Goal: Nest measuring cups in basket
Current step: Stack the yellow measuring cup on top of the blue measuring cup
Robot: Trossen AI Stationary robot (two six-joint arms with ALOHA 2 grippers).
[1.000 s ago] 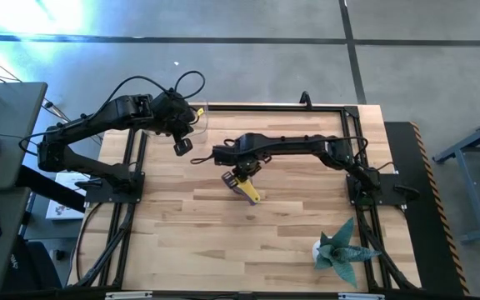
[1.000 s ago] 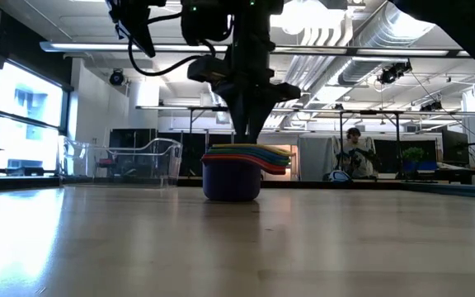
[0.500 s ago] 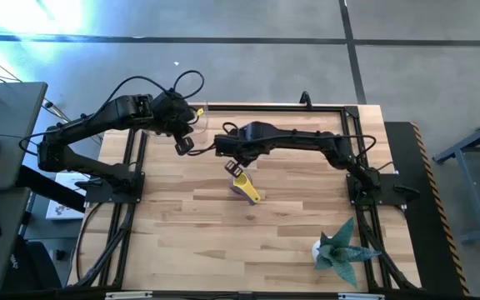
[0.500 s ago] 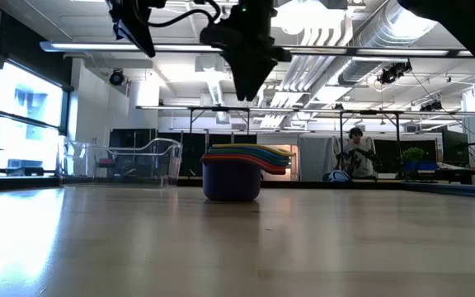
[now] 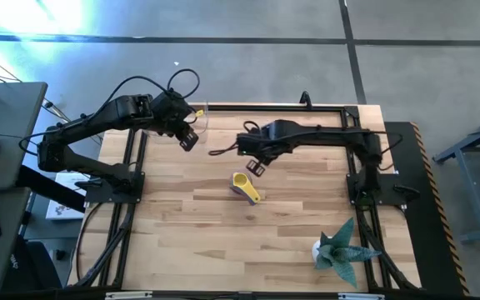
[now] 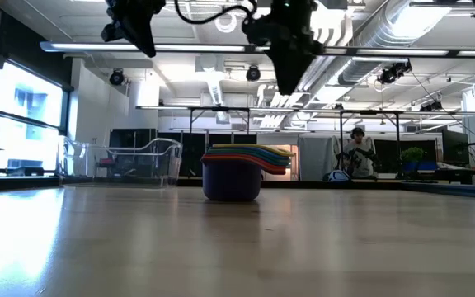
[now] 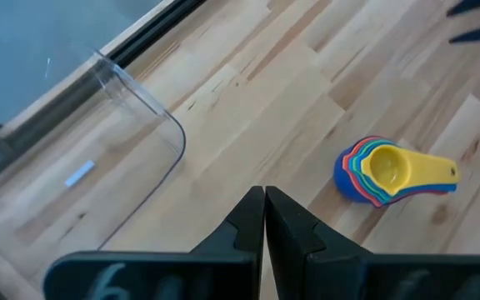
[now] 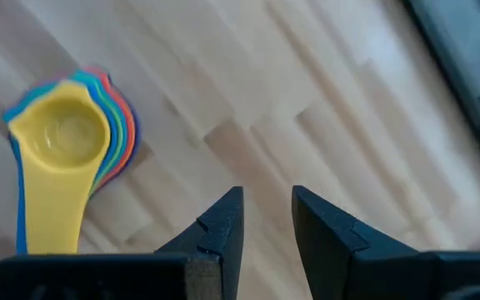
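The measuring cups (image 5: 244,187) stand nested in one stack on the table's middle, purple at the bottom and yellow on top, with the handles toward the near right. The stack also shows in the low view (image 6: 232,177), the left wrist view (image 7: 386,171) and the right wrist view (image 8: 61,146). The clear basket (image 5: 201,117) sits at the far edge, left of centre (image 6: 126,161) (image 7: 73,167). My right gripper (image 5: 255,167) hangs open in the air, up and to the far right of the stack (image 6: 287,78) (image 8: 267,218). My left gripper (image 5: 188,140) hovers shut beside the basket (image 7: 264,218).
A spiky teal plant figure (image 5: 340,250) stands near the table's near right corner. Black frame rails (image 5: 132,208) run along the left, right and far edges. Bare wood lies all round the cup stack. A person (image 6: 355,153) is far off in the room behind.
My right gripper has risen from the top of the cup stack and drawn back toward the table's right and far side, now well clear of it. The stack has stayed where it was. My left gripper has only turned a little in place.
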